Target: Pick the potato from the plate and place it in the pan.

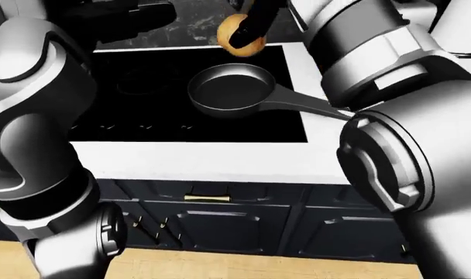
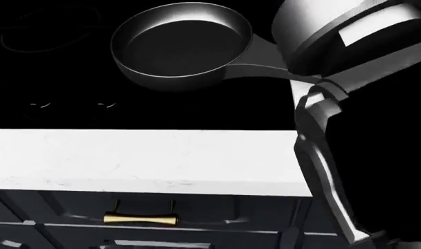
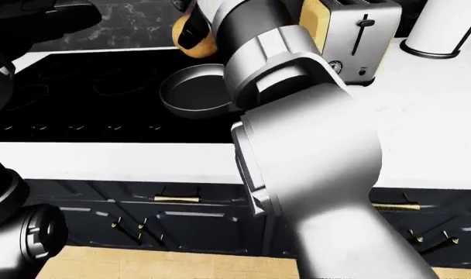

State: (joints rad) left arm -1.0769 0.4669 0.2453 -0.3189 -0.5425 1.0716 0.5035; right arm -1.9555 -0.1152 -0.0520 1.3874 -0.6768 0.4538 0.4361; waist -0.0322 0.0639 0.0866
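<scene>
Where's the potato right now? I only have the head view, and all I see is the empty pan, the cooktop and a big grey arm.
Observer: The potato is held in the right robot hand, whose dark fingers close round it, just above the pan in the left-eye view.
Operator: Is it over the pan yet?
Observer: It appears at the pan's upper rim, off the bowl's middle; its height above the pan I cannot judge.
Operator: And the left robot hand?
Observer: It is dark and sits at the top left of the left-eye view, above the cooktop; I cannot tell whether it is open.
</scene>
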